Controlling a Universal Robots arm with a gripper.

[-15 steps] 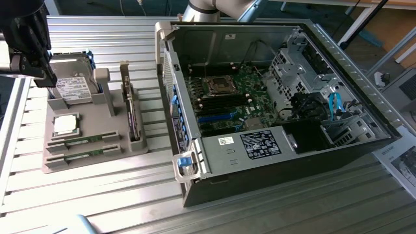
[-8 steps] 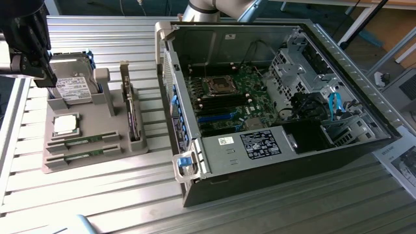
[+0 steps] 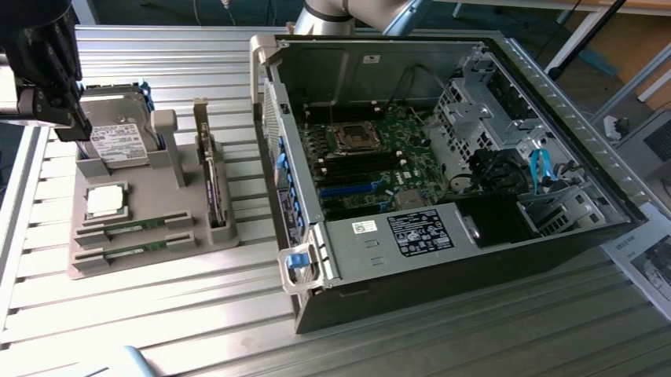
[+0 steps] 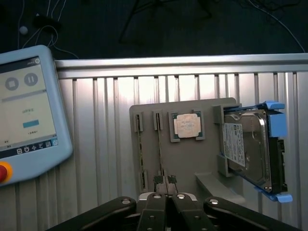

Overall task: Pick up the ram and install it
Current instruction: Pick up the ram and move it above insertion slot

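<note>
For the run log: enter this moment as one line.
gripper: shut, empty | thin green ram sticks: both seated in grey plastic tray

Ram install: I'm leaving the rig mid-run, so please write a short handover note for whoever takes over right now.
Gripper: shut, holding nothing, hanging above the gray parts holder.
Ram: first ram stick and second ram stick sit in their slots on the holder, apart from the gripper.
Computer case: open, to the exterior view's right of the holder, motherboard exposed.
Done: nothing that shows.
Left: picking up a ram stick and installing it.
</note>
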